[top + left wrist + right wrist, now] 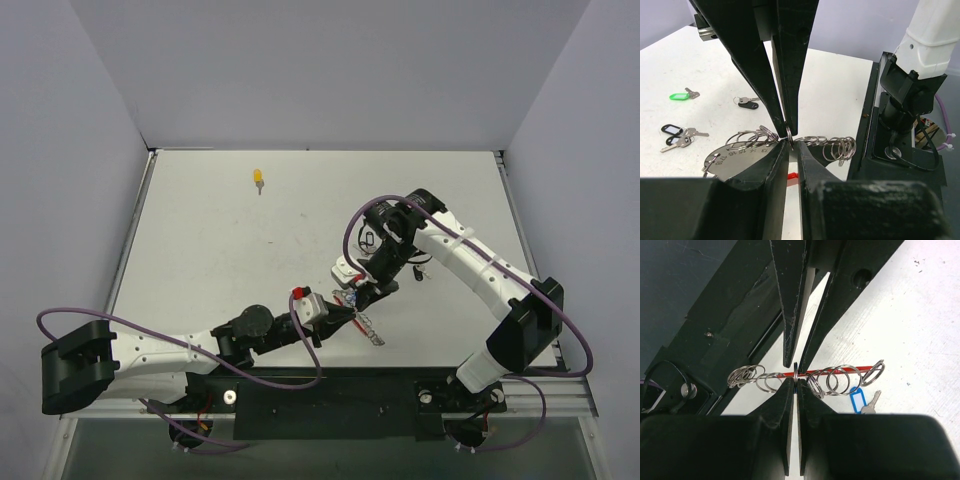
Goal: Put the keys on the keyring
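Observation:
The keyring [840, 147] is a numbered metal plate with a red section [850, 370], strung with several silver split rings. It hangs between the two grippers near the table's front middle [372, 328]. My right gripper [796, 382] is shut on one small ring of it. My left gripper [790, 145] meets it tip to tip. Its jaws stand narrowly open on either side of that same ring. Keys lie on the table: a blue-tagged one [858, 400], a green-tagged one [680, 96] and black-tagged ones [747, 104] [675, 132].
A yellow-tagged key [259, 179] lies alone far back on the white table [200, 250]. The right arm's wrist and cables [900, 125] stand close behind the keyring. Grey walls enclose the table on three sides.

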`<state>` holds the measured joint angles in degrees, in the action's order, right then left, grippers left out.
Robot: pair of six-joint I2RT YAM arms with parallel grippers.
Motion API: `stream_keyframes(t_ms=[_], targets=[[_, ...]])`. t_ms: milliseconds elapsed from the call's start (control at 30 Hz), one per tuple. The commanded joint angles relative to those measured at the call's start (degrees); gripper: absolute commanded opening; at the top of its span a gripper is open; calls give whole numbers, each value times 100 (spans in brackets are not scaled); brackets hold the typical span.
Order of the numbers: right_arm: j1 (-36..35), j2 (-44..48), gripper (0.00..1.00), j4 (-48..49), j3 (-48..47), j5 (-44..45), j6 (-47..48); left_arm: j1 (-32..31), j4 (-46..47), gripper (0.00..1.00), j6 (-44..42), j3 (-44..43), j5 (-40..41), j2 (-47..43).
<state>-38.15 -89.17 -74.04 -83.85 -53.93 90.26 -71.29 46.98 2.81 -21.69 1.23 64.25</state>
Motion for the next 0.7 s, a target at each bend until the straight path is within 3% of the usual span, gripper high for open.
stream_keyframes(t_ms=[0, 200, 267, 300, 433, 667], targets=[[62, -83, 0, -585, 45, -460, 53, -34, 364, 22, 79, -195, -44, -62], [71, -84, 0, -585, 53, -531, 44, -34, 329, 18, 97, -221, -1, 26], [71, -92, 0, -585, 53, -539, 44, -34, 277, 9, 106, -230, 61, 18], [71, -92, 0, -594, 62, -548, 44, -34, 259, 1, 106, -239, 87, 9], [62, -110, 0, -585, 80, -574, 44, -34, -13, 0, 167, -309, 228, -43], [71, -145, 7, -594, 150, -566, 53, 132, -1890, 0, 264, -853, 229, -518]])
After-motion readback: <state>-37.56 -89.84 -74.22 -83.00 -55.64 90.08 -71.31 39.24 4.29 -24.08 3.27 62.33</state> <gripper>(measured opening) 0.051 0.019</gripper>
